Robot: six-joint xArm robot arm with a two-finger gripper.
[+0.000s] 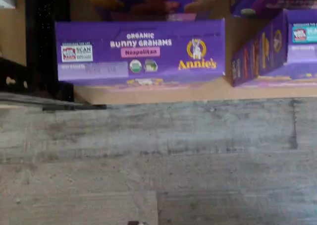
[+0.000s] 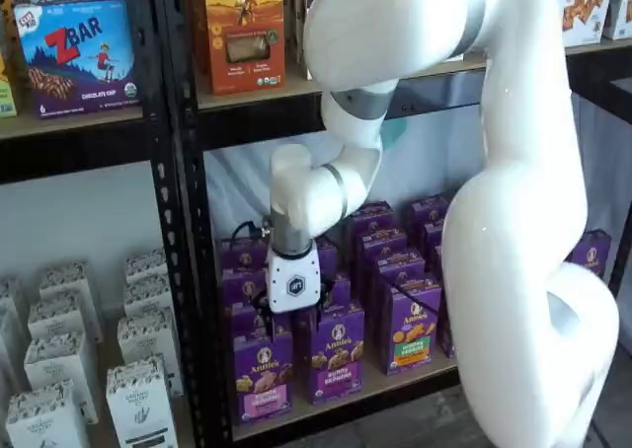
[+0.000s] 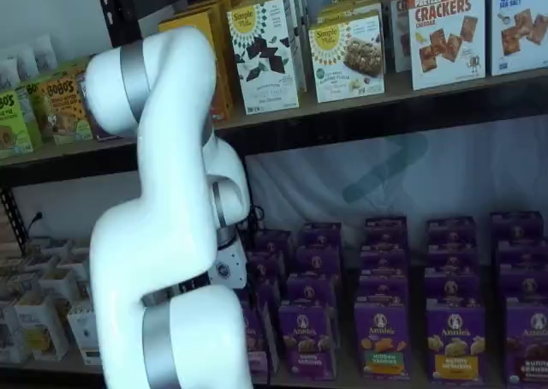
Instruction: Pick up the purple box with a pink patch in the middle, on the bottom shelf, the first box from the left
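Purple box (image 2: 263, 374) stands untouched on the bottom shelf (image 2: 346, 397); gripper (image 2: 273, 322) hangs just above it, jaws spread wide, so descent, grasp and lift all remain.

We see the bottom shelf (image 2: 395, 387), a tan board with a black front rail, carrying rows of purple Annie's boxes. At its left front corner stands the purple box (image 2: 263, 374) with its pink band, a like box (image 2: 337, 353) just beside it.
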